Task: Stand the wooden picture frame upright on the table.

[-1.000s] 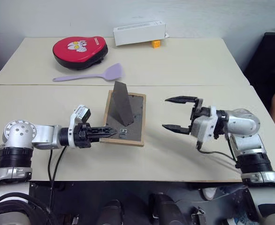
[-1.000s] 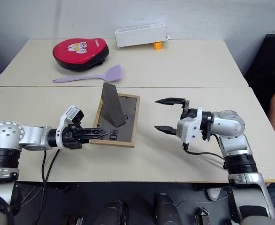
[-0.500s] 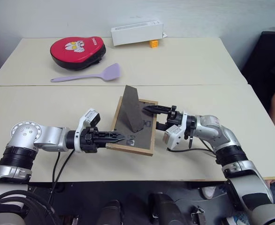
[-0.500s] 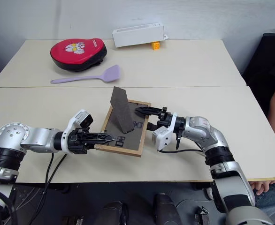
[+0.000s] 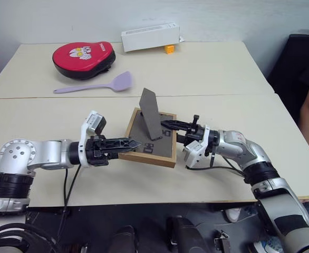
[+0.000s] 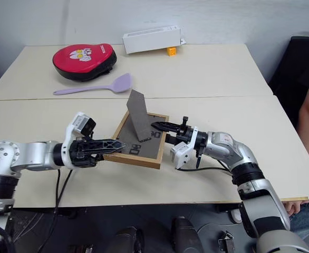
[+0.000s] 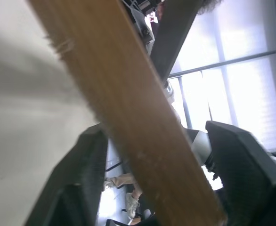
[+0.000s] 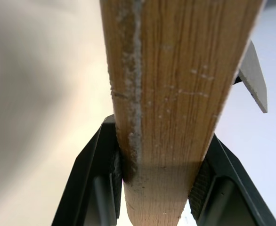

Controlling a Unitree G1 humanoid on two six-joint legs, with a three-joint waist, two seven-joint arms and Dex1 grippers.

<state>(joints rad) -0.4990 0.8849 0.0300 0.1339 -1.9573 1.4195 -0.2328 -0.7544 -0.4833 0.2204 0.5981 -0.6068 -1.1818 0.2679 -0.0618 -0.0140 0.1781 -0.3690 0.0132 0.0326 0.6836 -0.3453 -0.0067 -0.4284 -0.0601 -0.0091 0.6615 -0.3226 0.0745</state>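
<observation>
The wooden picture frame [image 8: 171, 94] shows pale, grainy, slightly rough wood; the table [image 5: 223, 68] looks matt and smooth.

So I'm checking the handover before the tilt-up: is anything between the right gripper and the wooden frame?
No. The right gripper is already clamped on the wooden picture frame edge, nothing between. The left gripper stands open around the opposite edge.
</observation>
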